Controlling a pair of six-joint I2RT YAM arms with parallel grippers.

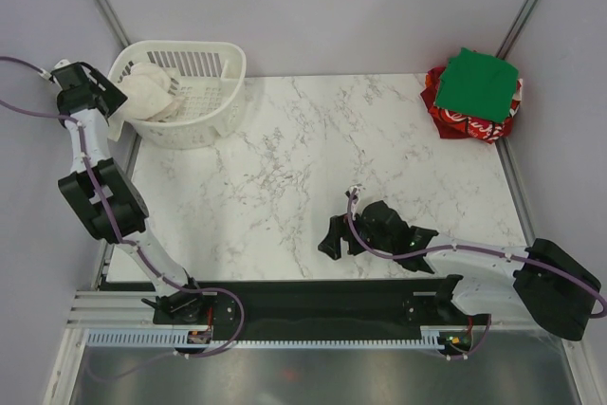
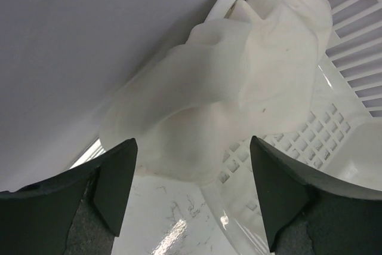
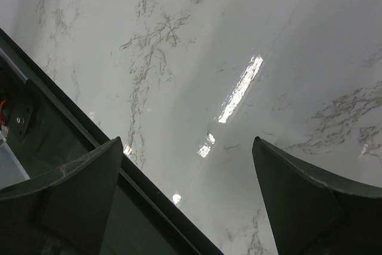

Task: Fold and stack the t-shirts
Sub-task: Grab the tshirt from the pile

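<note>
A crumpled cream t-shirt (image 1: 147, 89) lies in the white basket (image 1: 211, 111) at the back left and hangs over its left rim. The left wrist view shows it (image 2: 227, 94) draped over the rim just ahead of my fingers. My left gripper (image 1: 116, 106) is open beside the basket's left edge, touching nothing. A folded green t-shirt (image 1: 479, 82) lies on top of a red t-shirt with white lettering (image 1: 467, 123) at the back right. My right gripper (image 1: 332, 239) is open and empty, low over the table near the front edge.
The white slotted basket (image 2: 352, 117) stands on the marble table (image 1: 303, 168). A black rail (image 3: 89, 147) runs along the table's near edge. Grey walls close in at the left, back and right.
</note>
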